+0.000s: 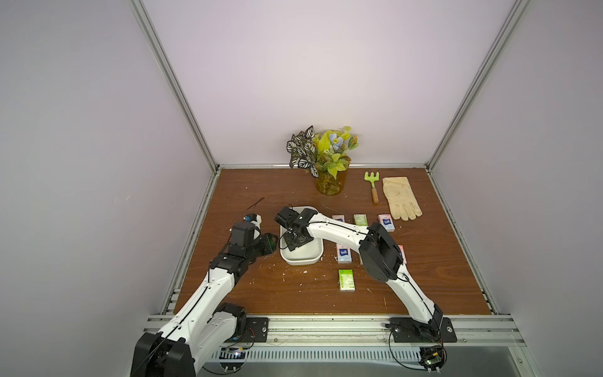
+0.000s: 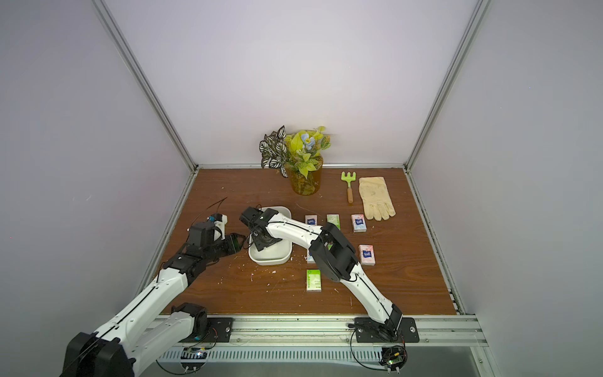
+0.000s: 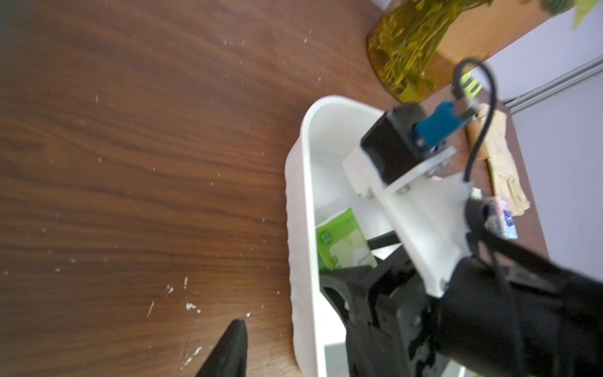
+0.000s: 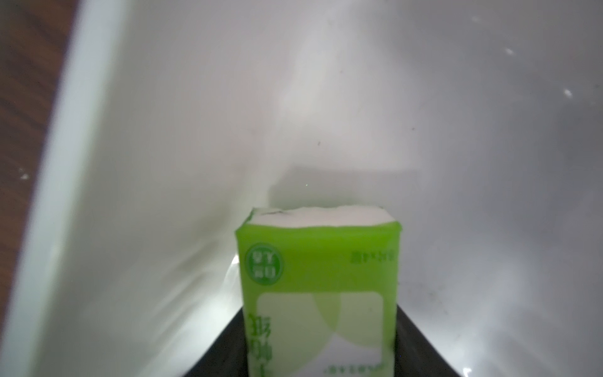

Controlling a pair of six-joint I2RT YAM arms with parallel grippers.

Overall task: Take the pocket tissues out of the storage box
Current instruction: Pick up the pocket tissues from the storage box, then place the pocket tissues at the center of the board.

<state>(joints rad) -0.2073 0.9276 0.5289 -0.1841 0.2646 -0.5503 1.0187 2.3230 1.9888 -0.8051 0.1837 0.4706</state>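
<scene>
Pretty much at the finish line here. I count 6 pocket tissue packs (image 1: 386, 222) lying flat on the wooden table (image 1: 293, 293), all to the right of the storage box (image 1: 301, 260). There's a back row of 3: blue-logo pack (image 2: 311, 219), back-row green pack (image 2: 333, 220) and pink pack (image 2: 359, 223). Then there's a second pink pack (image 2: 367, 254), a pale-blue pack (image 1: 344, 254) tucked against the right arm (image 1: 339, 230), and a front green pack (image 2: 314, 280). Might be a 7th hidden behind that arm's elbow, can't tell.

What's left is 1 last green pack (image 4: 318, 277), in the box over by its left-hand wall. The rest of the box floor that shows looks bare.

The right gripper (image 1: 294, 242) reaches down into the box. In the right wrist view its jaws are closing on the pack's 2 long sides.

The left gripper (image 1: 274, 244) sits just outside the box's left wall. Its jaws are partly open.

My guess: lift it over the rim, set it down with the others, done.
</scene>
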